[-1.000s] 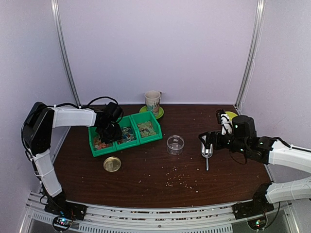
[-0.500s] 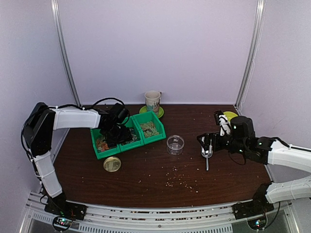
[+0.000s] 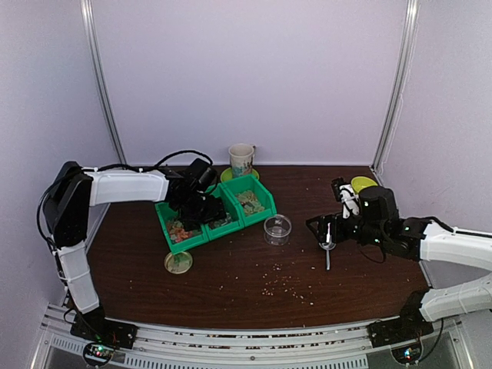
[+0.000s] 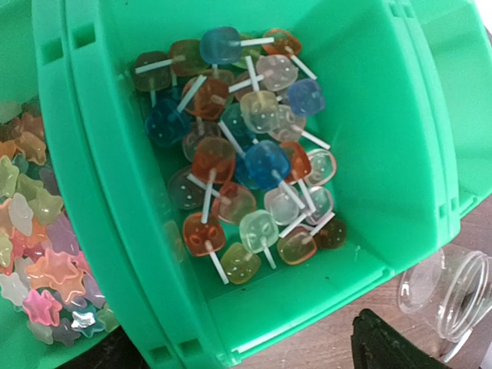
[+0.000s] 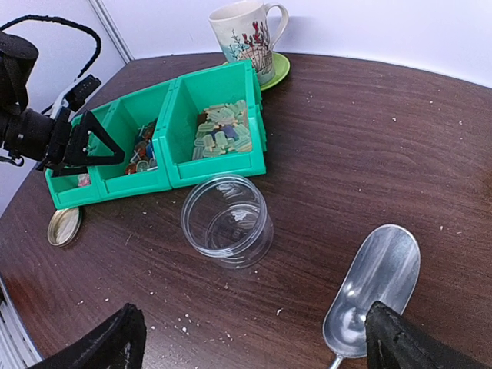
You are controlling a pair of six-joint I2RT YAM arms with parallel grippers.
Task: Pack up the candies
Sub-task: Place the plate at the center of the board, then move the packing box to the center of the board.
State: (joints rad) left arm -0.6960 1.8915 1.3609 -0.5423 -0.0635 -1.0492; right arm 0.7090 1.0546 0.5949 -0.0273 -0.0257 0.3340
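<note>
Candies (image 4: 238, 154) sit in the green bins (image 5: 219, 171) on the table (image 3: 154, 300); none are packed. Near: right claw (image 5: 257, 338) is spread above the scoop (image 5: 377, 284); the jar (image 5: 227, 221) is empty. Farther: left claw (image 5: 94, 142), newly spread, has released the bins, now shifted closer to the jar, so the scooping reach looks shorter.

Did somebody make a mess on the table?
Yes. Tiny pale bits lie scattered over the brown table in front of the clear jar. The green bins also sit slanted.

open gap between jar (image 3: 277, 229) and scoop (image 3: 327, 244)
</note>
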